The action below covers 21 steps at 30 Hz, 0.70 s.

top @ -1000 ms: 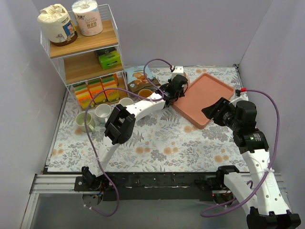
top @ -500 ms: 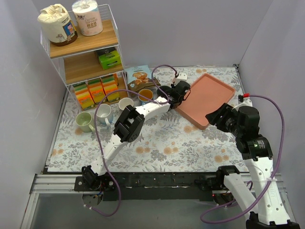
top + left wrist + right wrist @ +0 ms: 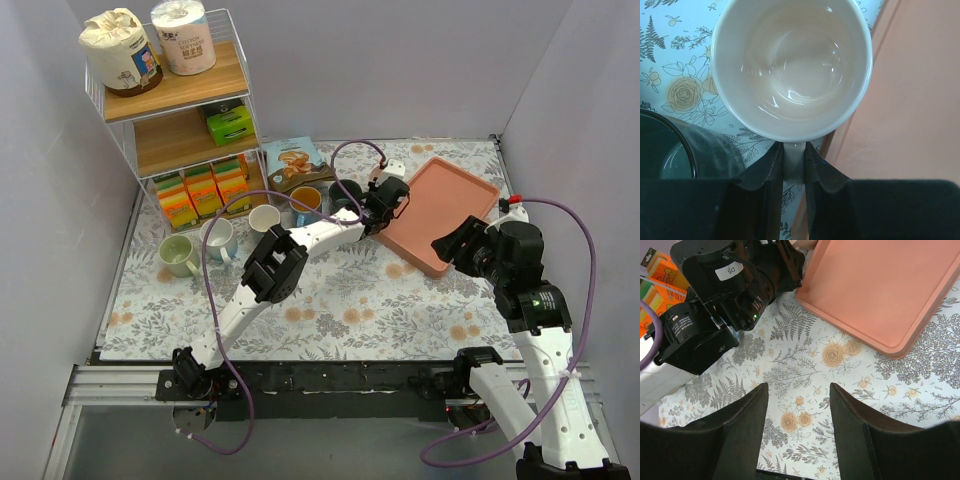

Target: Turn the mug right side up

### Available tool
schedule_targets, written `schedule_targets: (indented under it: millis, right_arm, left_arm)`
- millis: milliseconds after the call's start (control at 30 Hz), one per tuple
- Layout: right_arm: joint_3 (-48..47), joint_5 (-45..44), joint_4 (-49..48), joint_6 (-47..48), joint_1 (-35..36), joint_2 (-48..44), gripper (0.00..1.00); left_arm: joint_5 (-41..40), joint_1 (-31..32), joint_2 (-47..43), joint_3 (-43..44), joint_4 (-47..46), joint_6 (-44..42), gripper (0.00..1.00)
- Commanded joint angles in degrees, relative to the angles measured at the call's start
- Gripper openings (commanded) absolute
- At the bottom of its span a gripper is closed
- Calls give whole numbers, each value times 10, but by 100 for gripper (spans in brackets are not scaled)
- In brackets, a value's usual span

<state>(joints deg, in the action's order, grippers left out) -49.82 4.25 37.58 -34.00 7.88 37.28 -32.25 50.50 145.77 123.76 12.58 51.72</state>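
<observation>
The mug (image 3: 792, 70) is clamped by its handle in the left gripper (image 3: 794, 157) (mouth facing the wrist camera); the right gripper (image 3: 797, 405) is spread

The white mug (image 3: 792, 70), its handle pinched by the left fingers (image 3: 767, 170), is hemmed in: the pink tray (image 3: 910, 100) lies just beside it on one side and a dark mug (image 3: 665, 150) stands close on the other, leaving room only from above. Leftward, an orange-lined mug (image 3: 307, 200), a cookie box (image 3: 293, 160), a row of pale mugs (image 3: 218, 237) and the wire shelf rack (image 3: 170, 110) crowd the far-left corner. The widest free stretch is the bare floral counter (image 3: 805, 390) in front of the tray, where the right fingers (image 3: 742, 435) hang spread apart, with the left arm's black wrist (image 3: 730, 295) at its far edge.
</observation>
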Motion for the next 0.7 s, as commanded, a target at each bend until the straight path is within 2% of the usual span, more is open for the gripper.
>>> schedule_targets:
  millis: [0, 167, 533, 667]
  right_arm:
    - [-3, 2, -20, 10, -2, 1, 60]
    - [-1, 5, -20, 11, -1, 3, 60]
    - [7, 12, -26, 6, -1, 2, 59]
    - [8, 12, -23, 6, -1, -1, 60]
  left_arm:
    - [-7, 7, -67, 17, 24, 4, 0]
    - [-18, 7, -70, 46, 67, 4, 0]
    - [5, 7, -84, 37, 111, 0, 0]
    - [9, 7, -73, 52, 107, -18, 9]
